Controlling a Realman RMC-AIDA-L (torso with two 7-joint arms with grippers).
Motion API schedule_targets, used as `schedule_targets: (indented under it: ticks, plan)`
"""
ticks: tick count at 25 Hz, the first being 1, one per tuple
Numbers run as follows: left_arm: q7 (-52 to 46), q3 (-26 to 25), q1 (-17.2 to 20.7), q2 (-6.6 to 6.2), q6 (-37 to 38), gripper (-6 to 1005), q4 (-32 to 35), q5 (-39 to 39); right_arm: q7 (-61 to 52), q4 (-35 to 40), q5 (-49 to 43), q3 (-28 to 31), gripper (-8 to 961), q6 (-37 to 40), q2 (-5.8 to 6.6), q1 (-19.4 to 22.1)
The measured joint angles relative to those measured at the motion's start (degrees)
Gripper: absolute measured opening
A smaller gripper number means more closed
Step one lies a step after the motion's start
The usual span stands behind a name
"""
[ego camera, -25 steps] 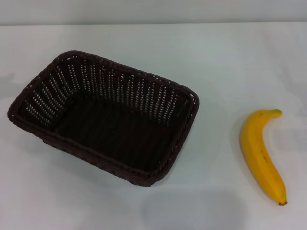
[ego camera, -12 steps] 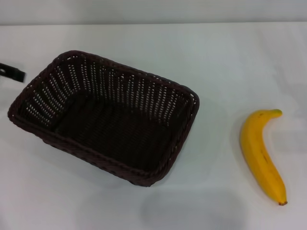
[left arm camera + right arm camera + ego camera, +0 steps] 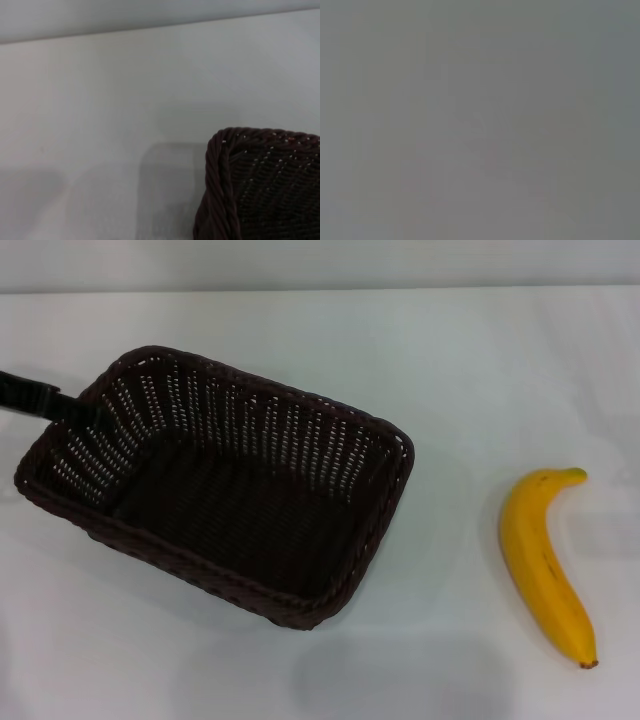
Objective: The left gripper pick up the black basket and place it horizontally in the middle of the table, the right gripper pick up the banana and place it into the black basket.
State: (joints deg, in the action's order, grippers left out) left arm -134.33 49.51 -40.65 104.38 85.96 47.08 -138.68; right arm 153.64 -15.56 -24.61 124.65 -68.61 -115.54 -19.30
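Left gripper (image 3: 85, 412): black flat-fingered claw, seen in the head view at the far left, its tip lying across the left end wall of the basket at the rim. Whether the fingers are apart or closed on the rim cannot be told.

Black basket (image 3: 215, 485): large rectangular dark brown-black woven wicker container, slotted side walls, braided rim, closely woven floor. It is placed left of centre on the table and turned at a slant, its long sides running from far left to near right. One rounded braided corner (image 3: 220, 150) is shown in the left wrist view. Nothing is held inside it.

Table (image 3: 330, 330): plain white smooth top.

Banana (image 3: 548, 565): single ripe yellow curved fruit, small brown specks, greenish stem at the far end, dark tip at the near end. It is laid on the table at the right, well apart from the basket.

Right gripper: not seen in any view.

Progress, as judged: the first step is only at the approach stage. The basket is not yet lifted, straightened or centred; the banana is untouched.
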Motion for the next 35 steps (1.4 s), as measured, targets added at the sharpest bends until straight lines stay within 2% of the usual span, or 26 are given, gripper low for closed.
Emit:
schedule_targets:
  ticks: [9, 15, 20, 24, 29, 35]
  plan:
    - [0.0, 0.0, 0.2, 0.16, -0.8, 882, -1.4, -0.5, 0.4, 0.0, 0.0, 0.1, 835, 0.5, 0.06, -0.5]
    - [0.3, 0.1, -0.3, 0.39, -1.7, 666, -2.7, -0.5, 0.3, 0.0, 0.0, 0.1, 833, 1.0, 0.06, -0.7]
    - [-0.2, 0.3, -0.6, 0.74, -1.7, 424, -2.6, -0.7, 0.0, 0.0, 0.0, 0.1, 832, 1.0, 0.06, -0.8]
    - [-1.5, 0.4, -0.7, 1.01, -1.7, 348, -2.4, -0.5, -0.1, 0.0, 0.0, 0.1, 831, 0.8, 0.06, -0.8]
    - [-3.4, 0.3, -1.0, 2.32, -1.1, 253, -2.7, 1.2, -1.4, -0.3, 0.0, 0.1, 829, -0.2, 0.08, -0.6]
    - [-12.4, 0.6, -2.6, 3.47, -0.7, 170, -1.5, 1.6, -1.5, -0.6, -0.1, 0.0, 828, -0.4, 0.22, -0.7]
